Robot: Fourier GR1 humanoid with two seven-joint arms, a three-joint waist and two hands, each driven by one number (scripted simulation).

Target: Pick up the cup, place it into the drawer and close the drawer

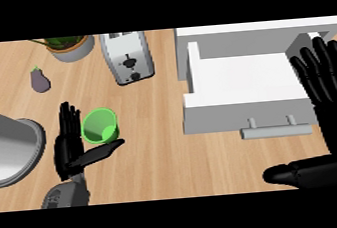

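Nothing is done yet: the green cup (pixel 99 125) stands on the counter (pixel 167 156), apart from the open drawer (pixel 235 75) (seemingly empty). The left hand (pixel 68 144) is spread just beside the cup, perhaps touching it; the right hand (pixel 327 93) rests spread at the drawer's right

The green cup (pixel 99 125) stands on my worktop (pixel 175 160), its open mouth facing up, well to the left of the white drawer (pixel 238 111). The drawer is pulled open, its grey bar handle (pixel 276 130) facing me.
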